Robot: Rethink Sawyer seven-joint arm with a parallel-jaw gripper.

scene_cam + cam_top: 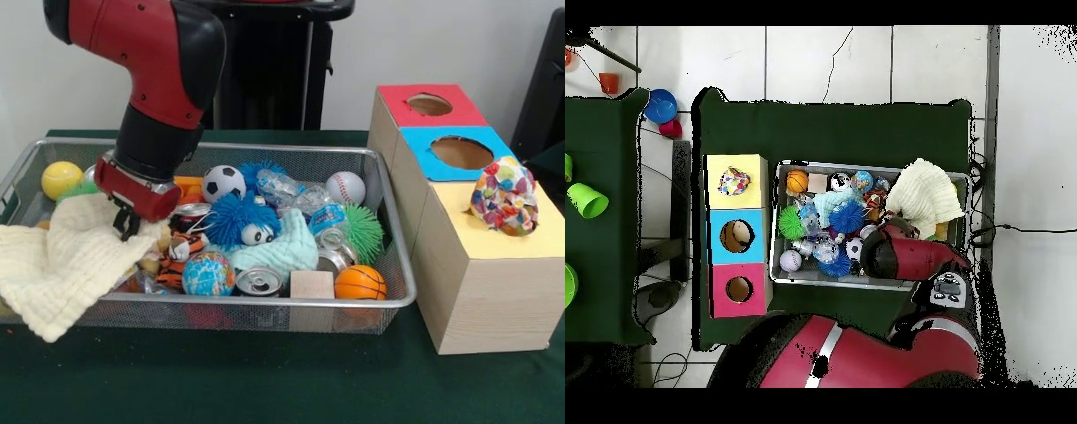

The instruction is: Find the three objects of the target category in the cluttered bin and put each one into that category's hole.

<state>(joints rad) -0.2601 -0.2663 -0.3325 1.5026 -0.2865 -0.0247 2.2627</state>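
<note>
I see bin (388, 299) packed tight; yellow cloth (62, 265) drapes over rim; confetti cloth (505, 196) plugs yellow hole.

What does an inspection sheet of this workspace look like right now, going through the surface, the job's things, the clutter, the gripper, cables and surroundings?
Surface: dark green table.
Job's things: wire mesh bin full; one confetti cloth bunched over the yellow box top, hole not visible.
Clutter: pale yellow waffle cloth draped over the bin's rim; soccer ball, baseball, mini basketball, globe ball, cans, bottles.
Gripper: gripper low at the waffle cloth; open or shut unclear.
Cables: black cables on the floor.
Surroundings: green cups on a side table.
</note>
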